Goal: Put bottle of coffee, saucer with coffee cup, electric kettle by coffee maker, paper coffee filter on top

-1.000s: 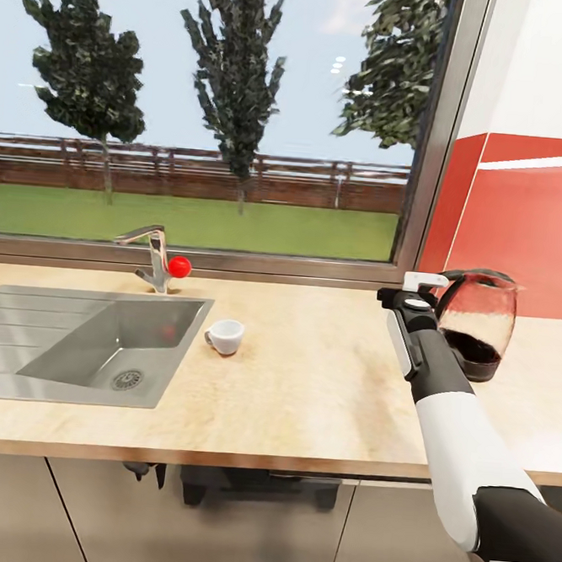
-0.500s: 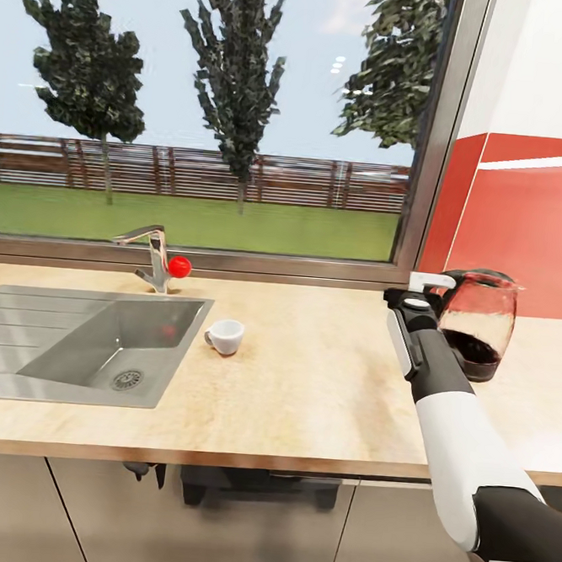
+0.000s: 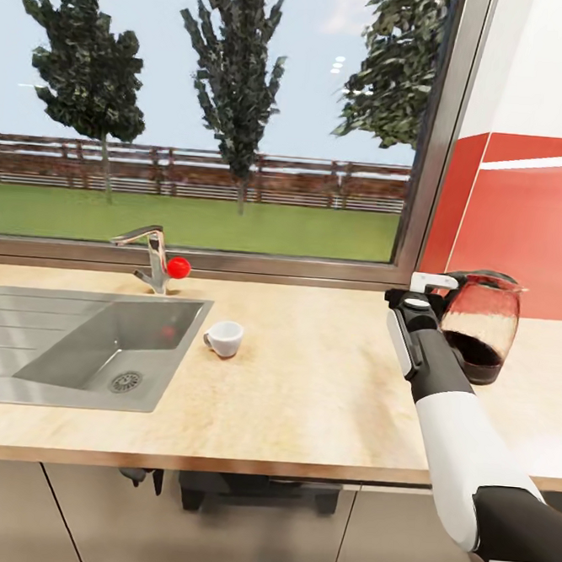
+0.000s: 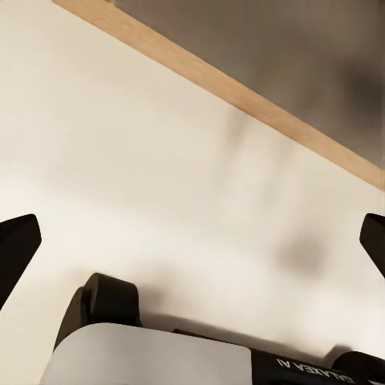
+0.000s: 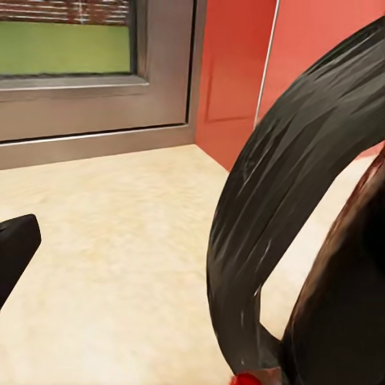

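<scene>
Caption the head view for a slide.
Right gripper at the handle of a dark-based glass electric kettle on the beige countertop; small white coffee cup beside the steel sink.

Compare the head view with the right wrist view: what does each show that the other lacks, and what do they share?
Head view alone: the sink, faucet, coffee cup standing on the counter, and the right arm reaching to the kettle.

Right wrist view alone: a close look at the kettle's dark curved handle, with one dark fingertip at the frame edge.

Both: the electric kettle, the countertop, the window frame and the red wall.
</scene>
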Motion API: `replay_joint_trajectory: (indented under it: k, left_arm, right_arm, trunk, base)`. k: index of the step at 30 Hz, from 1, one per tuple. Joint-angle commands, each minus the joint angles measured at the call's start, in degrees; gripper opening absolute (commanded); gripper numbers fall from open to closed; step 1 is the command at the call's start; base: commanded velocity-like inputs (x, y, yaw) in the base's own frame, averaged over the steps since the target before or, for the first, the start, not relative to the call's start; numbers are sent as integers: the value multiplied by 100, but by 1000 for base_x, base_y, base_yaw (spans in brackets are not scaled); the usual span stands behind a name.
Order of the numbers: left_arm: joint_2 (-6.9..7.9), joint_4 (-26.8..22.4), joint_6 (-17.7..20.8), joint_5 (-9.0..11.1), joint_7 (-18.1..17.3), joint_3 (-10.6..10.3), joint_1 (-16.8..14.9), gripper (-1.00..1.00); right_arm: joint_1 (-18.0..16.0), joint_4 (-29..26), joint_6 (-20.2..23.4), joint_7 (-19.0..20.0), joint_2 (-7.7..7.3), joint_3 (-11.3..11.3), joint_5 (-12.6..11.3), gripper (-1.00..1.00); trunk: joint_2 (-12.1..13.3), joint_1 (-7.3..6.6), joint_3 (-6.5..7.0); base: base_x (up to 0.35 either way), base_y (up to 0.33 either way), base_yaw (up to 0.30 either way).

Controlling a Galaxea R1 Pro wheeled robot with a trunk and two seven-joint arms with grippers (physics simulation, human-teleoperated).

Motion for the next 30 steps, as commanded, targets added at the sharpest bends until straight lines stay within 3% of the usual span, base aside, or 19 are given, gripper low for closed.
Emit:
replay_joint_trajectory:
  k: [1, 30]
  left_arm:
    - [2, 1, 8, 59, -19, -48, -3, 100]
    - [2, 1, 8, 59, -19, -48, -3, 100]
  right_arm:
    - [-4, -5, 38, -27, -3, 14, -7, 100]
    - [-4, -5, 38, -19, -4, 14, -8, 100]
  trunk:
    - [-3, 0, -6]
    - [-3, 0, -6]
  base:
    - [25, 0, 0]
    - [35, 0, 0]
